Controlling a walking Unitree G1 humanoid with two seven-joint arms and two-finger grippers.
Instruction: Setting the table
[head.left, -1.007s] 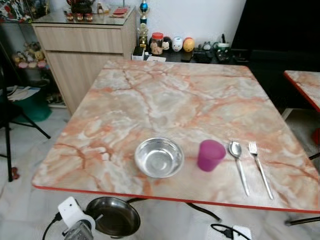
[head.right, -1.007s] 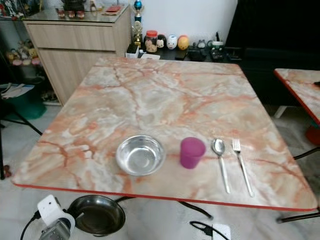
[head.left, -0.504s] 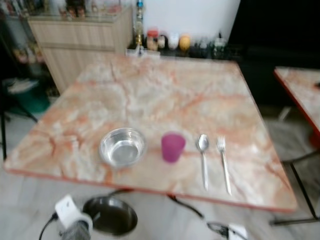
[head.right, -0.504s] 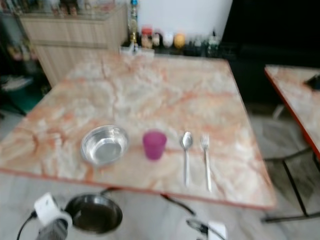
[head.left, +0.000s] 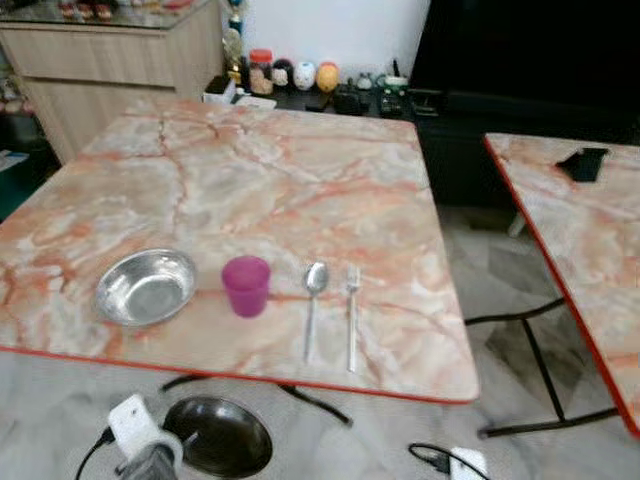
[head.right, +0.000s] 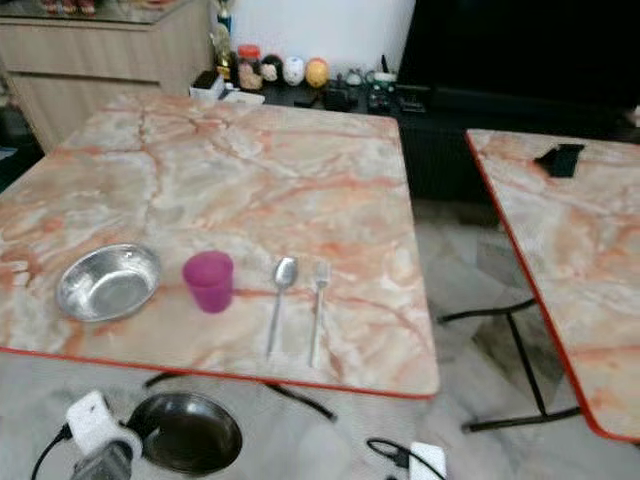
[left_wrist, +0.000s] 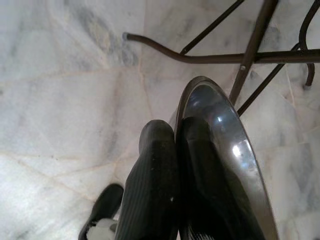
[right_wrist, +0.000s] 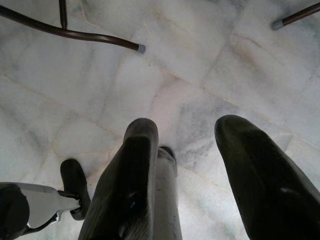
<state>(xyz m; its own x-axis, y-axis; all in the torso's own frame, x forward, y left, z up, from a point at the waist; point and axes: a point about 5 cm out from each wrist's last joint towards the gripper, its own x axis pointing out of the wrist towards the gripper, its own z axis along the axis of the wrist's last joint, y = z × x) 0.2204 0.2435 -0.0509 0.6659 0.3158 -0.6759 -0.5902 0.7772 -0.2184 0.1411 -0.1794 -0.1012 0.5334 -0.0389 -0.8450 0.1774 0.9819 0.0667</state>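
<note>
On the marble table, near its front edge, a steel bowl, a purple cup, a spoon and a fork lie in a row from left to right. Below that edge, over the floor, my left gripper is shut on the rim of a dark steel plate; the same plate stands edge-on beside the black fingers in the left wrist view. My right gripper hangs open above the marble floor, holding nothing.
A second marble table stands to the right with a black object on it. A floor gap and black table legs lie between the tables. A wooden cabinet and small jars stand behind. The white box with a black cable is part of my right arm.
The camera has swung to the right, so the table and its settings sit further left in the picture and more of the second table has come into view. The things on the table have not moved.
</note>
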